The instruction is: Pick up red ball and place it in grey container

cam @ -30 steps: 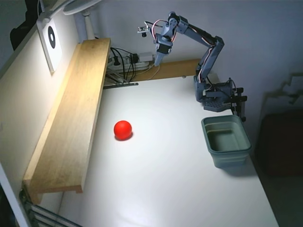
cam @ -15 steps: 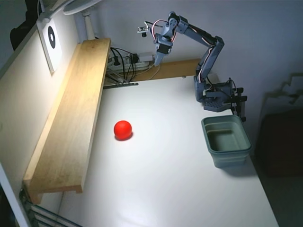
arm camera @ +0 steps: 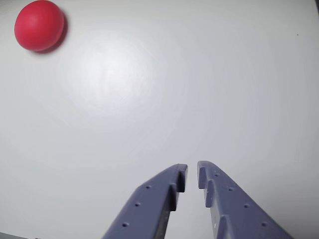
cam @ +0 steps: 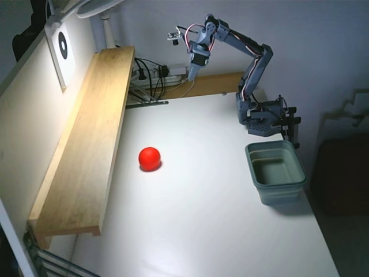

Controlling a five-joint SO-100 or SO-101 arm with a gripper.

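The red ball [cam: 149, 158] lies alone on the white table, left of centre in the fixed view, and shows at the top left corner of the wrist view [arm camera: 39, 25]. The grey container [cam: 275, 171] stands at the table's right side, just in front of the arm's base; nothing shows inside it. My gripper [cam: 192, 73] hangs high over the table's back edge, far from both. In the wrist view the gripper [arm camera: 192, 174] has its two blue fingers nearly touching, with only a thin slit between them and nothing held.
A long wooden shelf [cam: 86, 138] runs along the left side of the table. Cables and a power strip [cam: 157, 78] lie at the back, left of the gripper. The arm's base [cam: 262, 115] is clamped at the right rear. The table edge lies just right of the container.
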